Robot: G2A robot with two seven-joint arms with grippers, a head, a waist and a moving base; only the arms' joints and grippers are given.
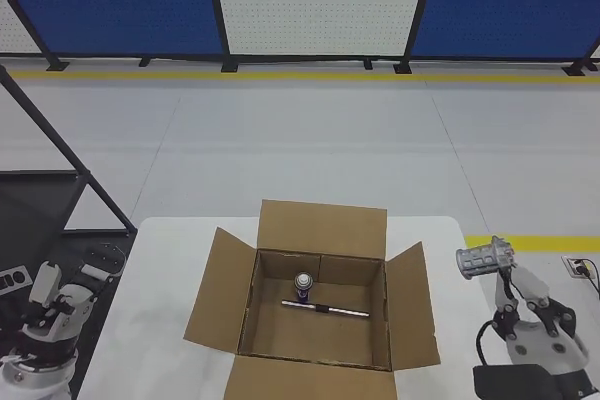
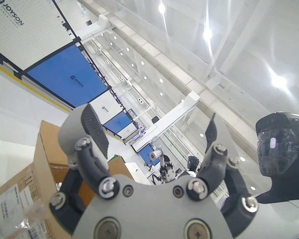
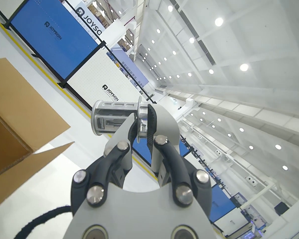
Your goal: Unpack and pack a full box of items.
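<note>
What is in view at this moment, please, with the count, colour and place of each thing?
table: 1, white, under the box
cardboard box: 1, brown, flaps open, middle of the table
can: 1, purple with a pale top, upright inside the box, towards its far wall
rod: 1, silver and thin with a dark middle, lying on the box floor just in front of the can
metal cylinder: 1, silver, slotted, right of the box by the table's right edge
partition panels: several, blue and white, across the far floor
rack: 1, black, left of the table
left pincer: 1, grey with black pads, open, left of the table
right pincer: 1, grey with black pads, shut on the metal cylinder
</note>
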